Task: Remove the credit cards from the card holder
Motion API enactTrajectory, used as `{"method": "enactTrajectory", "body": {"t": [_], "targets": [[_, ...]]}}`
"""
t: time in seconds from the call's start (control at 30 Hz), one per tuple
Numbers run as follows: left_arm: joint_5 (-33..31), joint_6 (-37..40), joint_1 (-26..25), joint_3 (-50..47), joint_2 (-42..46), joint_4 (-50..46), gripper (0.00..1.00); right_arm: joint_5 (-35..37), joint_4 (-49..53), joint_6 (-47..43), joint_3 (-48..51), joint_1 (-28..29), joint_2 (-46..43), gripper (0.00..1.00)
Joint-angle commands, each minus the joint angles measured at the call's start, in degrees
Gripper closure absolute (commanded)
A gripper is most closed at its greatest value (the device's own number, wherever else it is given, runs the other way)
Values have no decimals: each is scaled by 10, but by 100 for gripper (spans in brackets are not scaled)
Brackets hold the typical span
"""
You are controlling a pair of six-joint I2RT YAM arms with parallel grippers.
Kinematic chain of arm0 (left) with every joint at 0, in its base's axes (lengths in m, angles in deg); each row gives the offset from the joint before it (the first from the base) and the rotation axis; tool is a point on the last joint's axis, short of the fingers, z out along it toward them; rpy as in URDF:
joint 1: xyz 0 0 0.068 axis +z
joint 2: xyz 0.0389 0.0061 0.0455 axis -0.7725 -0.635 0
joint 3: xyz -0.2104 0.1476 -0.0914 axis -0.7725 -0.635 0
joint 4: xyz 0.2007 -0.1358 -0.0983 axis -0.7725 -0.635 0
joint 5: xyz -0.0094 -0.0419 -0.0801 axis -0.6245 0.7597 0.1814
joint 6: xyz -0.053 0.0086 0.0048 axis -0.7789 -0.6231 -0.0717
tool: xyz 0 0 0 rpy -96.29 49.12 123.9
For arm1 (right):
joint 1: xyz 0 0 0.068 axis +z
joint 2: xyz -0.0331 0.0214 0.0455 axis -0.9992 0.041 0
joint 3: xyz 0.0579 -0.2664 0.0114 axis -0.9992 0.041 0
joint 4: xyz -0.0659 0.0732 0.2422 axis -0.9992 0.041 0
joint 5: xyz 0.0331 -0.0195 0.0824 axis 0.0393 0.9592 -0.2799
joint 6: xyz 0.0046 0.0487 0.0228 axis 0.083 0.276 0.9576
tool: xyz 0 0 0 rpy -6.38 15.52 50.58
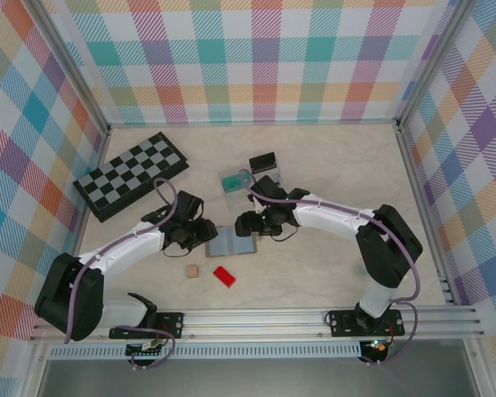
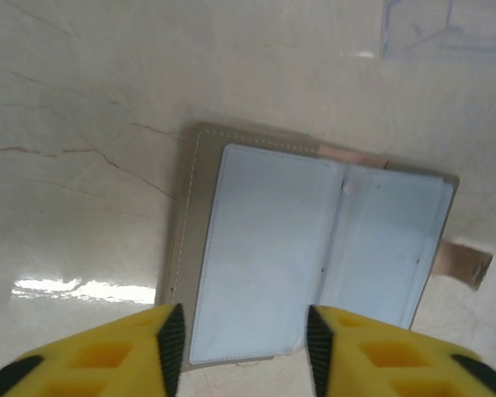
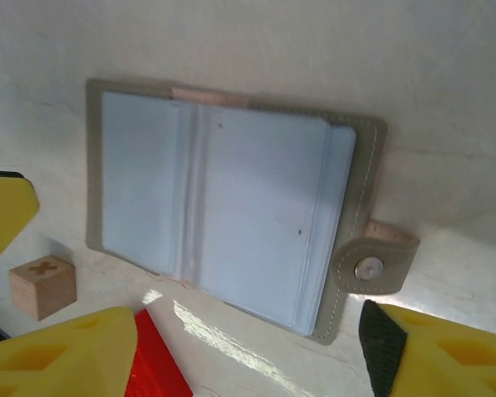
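Yellow-padded, the left jaws stood apart and gripped nothing. They straddled the near edge of the card holder (image 2: 314, 248), over one blue-grey panel. The right jaws gaped wider, also empty, with the holder just ahead and its snap tab (image 3: 372, 265) on their side. It lay open and flat on the counter (image 1: 331, 165) between both arms, long axis running arm to arm; the left looked marginally nearer. Beyond it lay clear plastic boxes, one with something teal inside (image 1: 234, 179), one with a black part.

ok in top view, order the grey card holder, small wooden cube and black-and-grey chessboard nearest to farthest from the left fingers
1. grey card holder, just to the right
2. small wooden cube, nearer the bases
3. black-and-grey chessboard, back left
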Motion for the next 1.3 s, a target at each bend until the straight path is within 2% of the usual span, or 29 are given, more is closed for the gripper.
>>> {"method": "enactTrajectory", "body": {"t": [0.0,0.13,0.3,0.5,1.0,1.27], "targets": [[35,-15,10,-9,-5,42,62,21,40,26,-22,14,9,33],[34,-15,11,-15,-13,47,65,27,45,35,-34,24,20,41],[37,-15,14,-11,-43,43,75,52,61,39,-54,43,31,45],[11,-12,14,-8,-59,32,75,69,64,54,-54,52,45,45],[52,-5,16,-12,-97,63,69,57,66,57,-69,53,104,46],[97,2,16,-9,-118,104,77,43,59,59,-68,52,120,49]]}}
